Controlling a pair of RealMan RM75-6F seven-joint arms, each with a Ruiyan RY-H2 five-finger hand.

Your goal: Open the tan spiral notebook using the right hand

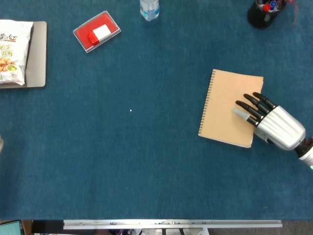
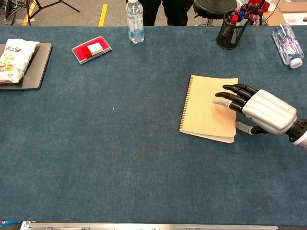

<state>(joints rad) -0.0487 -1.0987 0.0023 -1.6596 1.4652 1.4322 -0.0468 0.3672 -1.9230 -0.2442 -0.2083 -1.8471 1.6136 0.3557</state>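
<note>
Resting flat, fingers extended and gripping nothing, the silver right hand (image 1: 274, 125) touches the tan spiral notebook's (image 1: 227, 107) smooth closed cover.

A blue cloth covers the worktop (image 1: 146, 161). At its far left edge lies a grey tray (image 1: 38, 54) with a snack bag (image 1: 12, 51) on top, printed with red characters and pictures of nuts. To the right of the tray sits a red box (image 1: 97, 31) with a white label, turned at a slant. A clear water bottle (image 2: 135, 15) stands upright at the far edge, just right of the box. At the far right corner a black pen cup (image 2: 231, 29) holds red and blue markers. Beside it, another bottle (image 2: 288, 46) lies on its side.
</note>
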